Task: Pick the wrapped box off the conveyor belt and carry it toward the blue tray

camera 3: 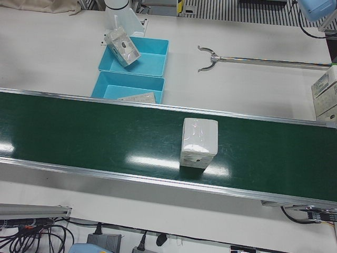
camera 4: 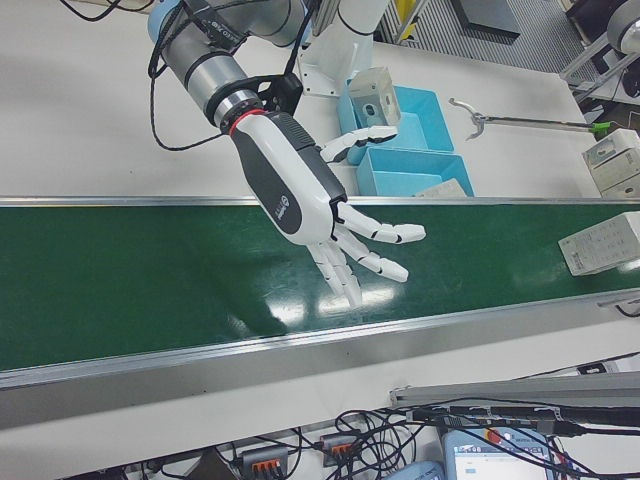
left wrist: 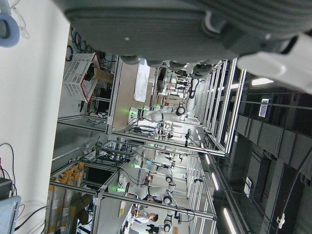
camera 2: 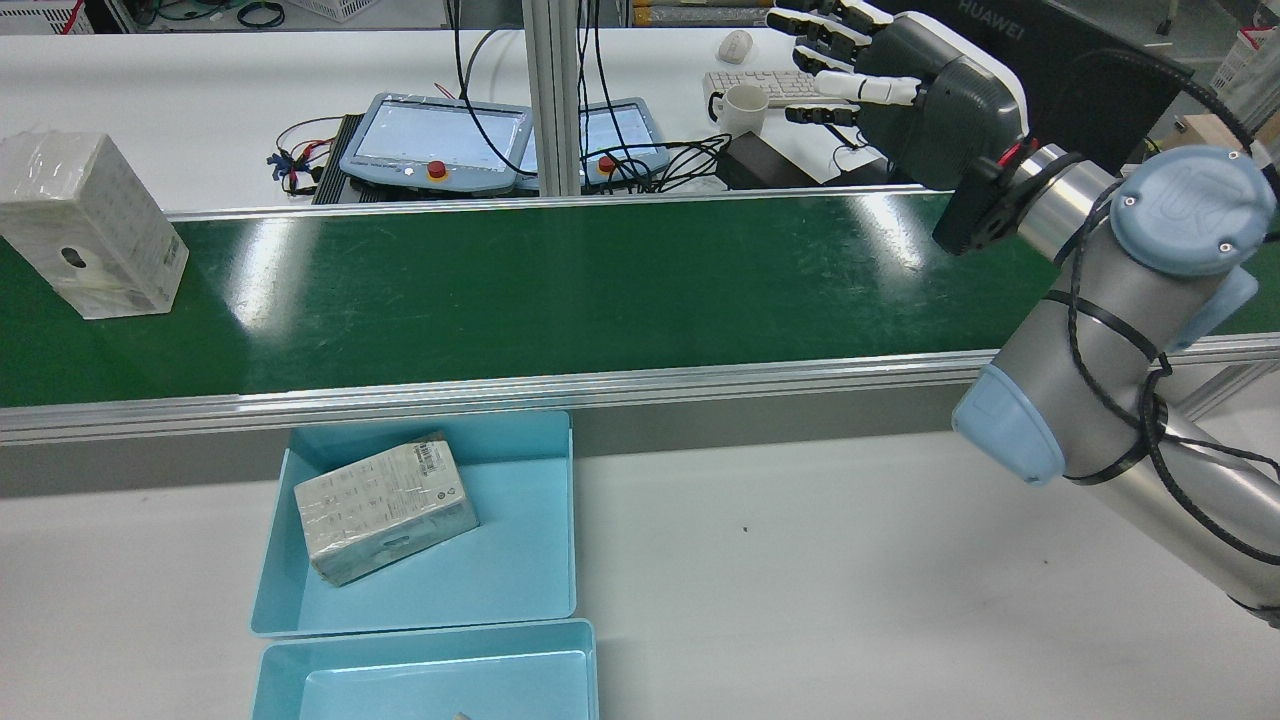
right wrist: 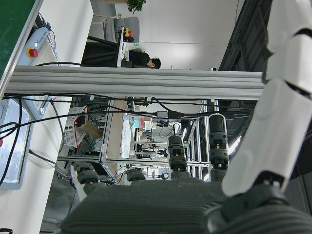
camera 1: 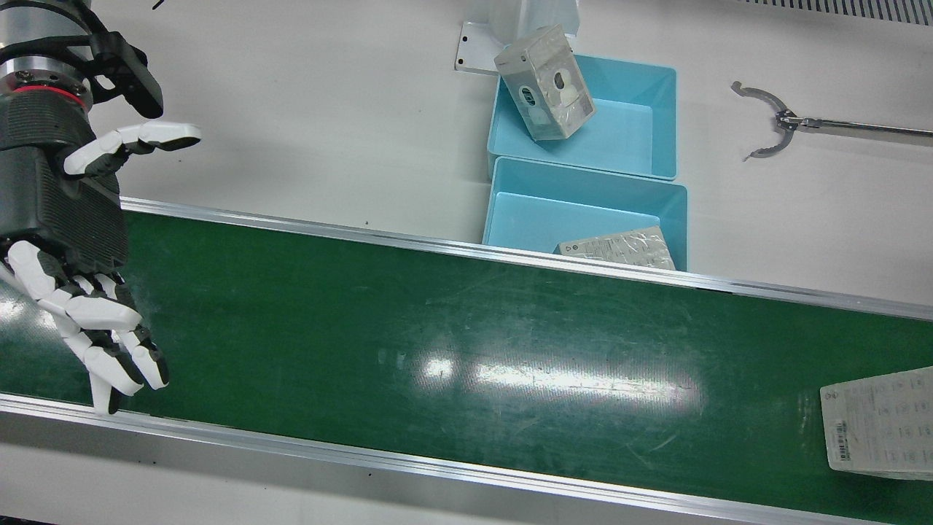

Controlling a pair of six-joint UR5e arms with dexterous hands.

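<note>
**Inspector A:** Location of the wrapped box [camera 3: 199, 143]?

**Inspector B:** Standing upright on the green conveyor belt [camera 3: 105, 132], roughly midway across its width. In the rear view it sits at the far left end of the belt. Nothing touches it.

**Inspector A:** The right hand [camera 4: 330, 225]?

**Inspector B:** Raised above the belt at the opposite end, well apart from the wrapped box. Its fingers [camera 4: 385, 267] are spread wide and extended, holding nothing. The front view confirms this: fingers splayed over the belt, thumb out toward the white surface [camera 1: 328, 109].

**Inspector A:** And the left hand [left wrist: 195, 29]?

**Inspector B:** Only its own camera shows it, as dark housing along the top of the picture. Its fingers are apart.

**Inspector A:** Tray condition?

**Inspector B:** Two blue trays sit touching, just beside the belt's inner rail. The blue tray nearest the belt [camera 1: 510, 211] holds a wrapped package lying flat [camera 1: 619, 249]. The farther blue tray [camera 1: 656, 109] has a second package [camera 1: 545, 82] tilted against its corner wall.

**Inspector A:** Anything else on the surface?

**Inspector B:** A long metal reach tool [camera 1: 802, 124] with a forked claw, lying near the trays, clear of them. More boxes [camera 3: 326, 95] stand stacked at the right edge of the left-front view.
</note>
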